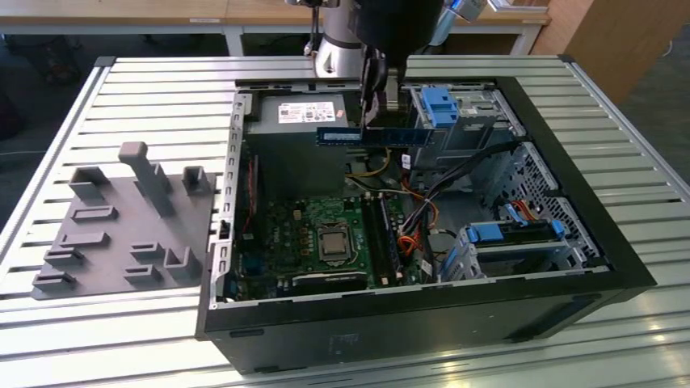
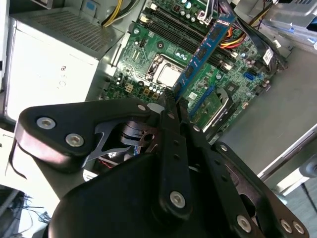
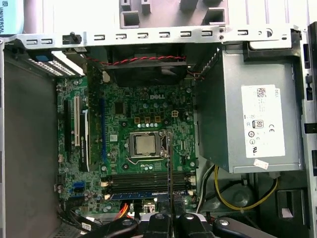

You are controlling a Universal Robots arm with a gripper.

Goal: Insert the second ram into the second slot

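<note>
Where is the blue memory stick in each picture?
Exterior view: stick hangs from the pincer over the case.
Second wrist view: stick slants off the pincer, over the board.
First wrist view: edge-on, a thin line beside the socket.
Shared landmark: the silver processor socket.

In the first wrist view I see a large white label (image 3: 262,121) on the grey power supply box (image 3: 237,74). It carries a square code, some round marks and lines of small print that I cannot read surely. A small tilted sticker (image 3: 261,164) sits just beside it. White letters (image 3: 151,105) stand on the green main board (image 3: 124,114). In the exterior view the blue memory stick (image 1: 389,136) bears a pale label (image 1: 339,136), unreadable.
</note>
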